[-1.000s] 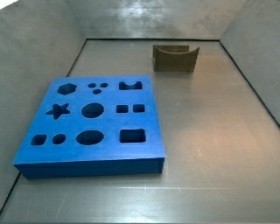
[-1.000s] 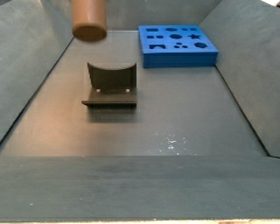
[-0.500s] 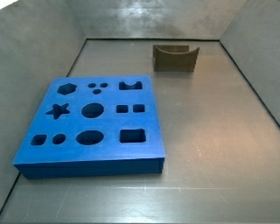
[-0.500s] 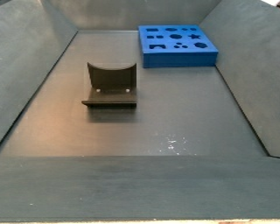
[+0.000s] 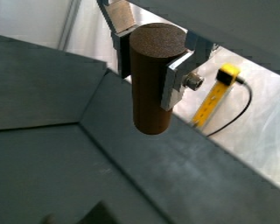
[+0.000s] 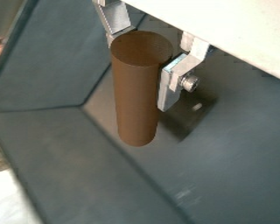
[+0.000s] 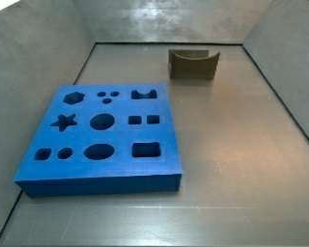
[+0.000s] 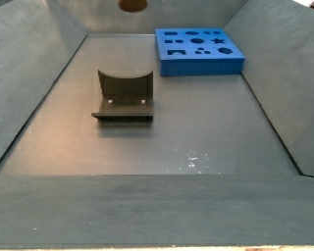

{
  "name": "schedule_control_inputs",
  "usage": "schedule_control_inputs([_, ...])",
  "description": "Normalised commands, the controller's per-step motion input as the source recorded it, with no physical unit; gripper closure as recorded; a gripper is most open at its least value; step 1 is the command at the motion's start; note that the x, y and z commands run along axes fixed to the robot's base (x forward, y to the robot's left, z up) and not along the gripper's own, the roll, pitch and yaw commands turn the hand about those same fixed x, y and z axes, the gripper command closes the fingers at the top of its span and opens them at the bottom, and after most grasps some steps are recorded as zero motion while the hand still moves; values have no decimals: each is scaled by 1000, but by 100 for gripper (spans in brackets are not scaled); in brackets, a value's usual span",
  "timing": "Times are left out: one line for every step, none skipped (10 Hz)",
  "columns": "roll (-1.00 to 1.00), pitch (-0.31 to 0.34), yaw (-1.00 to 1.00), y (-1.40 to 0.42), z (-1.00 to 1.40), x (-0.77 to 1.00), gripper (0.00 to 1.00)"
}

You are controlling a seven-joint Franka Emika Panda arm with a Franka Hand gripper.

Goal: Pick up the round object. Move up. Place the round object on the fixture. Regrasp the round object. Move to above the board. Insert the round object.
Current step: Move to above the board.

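The round object (image 5: 150,83) is a reddish-brown cylinder peg, and my gripper (image 5: 150,51) is shut on its upper part. Silver fingers (image 5: 178,77) press it from both sides in both wrist views. It hangs upright, high over the grey bin, with its lower part (image 6: 136,109) free. In a side view only the peg's lower end (image 8: 132,5) shows, at the frame's top edge, above and behind the fixture (image 8: 123,95). The fixture (image 7: 193,64) stands bare at the far end of the floor. Nothing sits in the holes of the blue board (image 7: 103,135), which also shows as the board (image 8: 196,51).
Sloping grey walls (image 7: 42,68) enclose the floor (image 7: 235,145). Outside the bin, a yellow tool (image 5: 220,87) with a black cable lies on a pale surface.
The peg hung large at the upper left of a side view a second ago, then rose out of it. Its end now shows at the top edge, further right.
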Motion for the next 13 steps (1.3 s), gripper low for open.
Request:
schedule_control_inputs([-1000, -15, -106, -1000, -310, -369, 100])
schedule_control_inputs([-1000, -15, -103, -1000, -309, -374, 100])
schedule_control_inputs([-1000, -13, -97, -1000, -307, -381, 100])
schedule_control_inputs([-1000, -10, -87, -1000, -304, -392, 100])
schedule_control_inputs([-1000, -13, -84, -1000, -300, -399, 100])
schedule_control_inputs([-1000, -11, -74, -1000, -300, -408, 100])
schedule_control_inputs([-1000, -16, -67, -1000, -294, -431, 100])
schedule_control_inputs([-1000, -19, -62, -1000, -289, -441, 100])
schedule_control_inputs([-1000, -24, -53, -735, -206, -349, 100])
schedule_control_inputs([-1000, -30, -46, -403, -108, -224, 100])
schedule_control_inputs([-1000, -31, -42, -212, -50, -154, 100])
schedule_control_inputs([-1000, -40, -44, -105, -19, -117, 100])
schedule_control_inputs([-1000, -56, -33, -50, -8, -97, 100])
